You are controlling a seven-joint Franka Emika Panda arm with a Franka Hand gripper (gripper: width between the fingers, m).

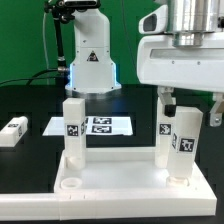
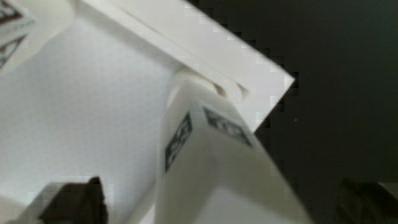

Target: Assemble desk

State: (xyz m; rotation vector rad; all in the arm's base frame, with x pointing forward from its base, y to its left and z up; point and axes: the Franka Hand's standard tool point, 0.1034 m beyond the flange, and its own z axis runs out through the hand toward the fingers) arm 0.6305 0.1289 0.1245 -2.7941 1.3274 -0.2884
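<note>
The desk panel [image 1: 110,185] lies white and flat at the front of the black table. An upright leg [image 1: 72,125] stands in a socket toward the exterior view's left. Two tagged legs stand on the panel toward the exterior view's right: a nearer leg [image 1: 184,145] and one just behind it [image 1: 165,130]. My gripper [image 1: 191,106] hangs over the nearer leg, open, its dark fingers [image 1: 168,100] on either side of the leg's top. In the wrist view that leg [image 2: 222,160] rises between the dark fingertips [image 2: 71,202], with gaps on both sides, above the panel [image 2: 89,100].
A loose leg [image 1: 12,132] lies on the table at the exterior view's left. The marker board [image 1: 95,125] lies behind the panel. The arm's white base [image 1: 90,60] stands at the back, in front of a green backdrop.
</note>
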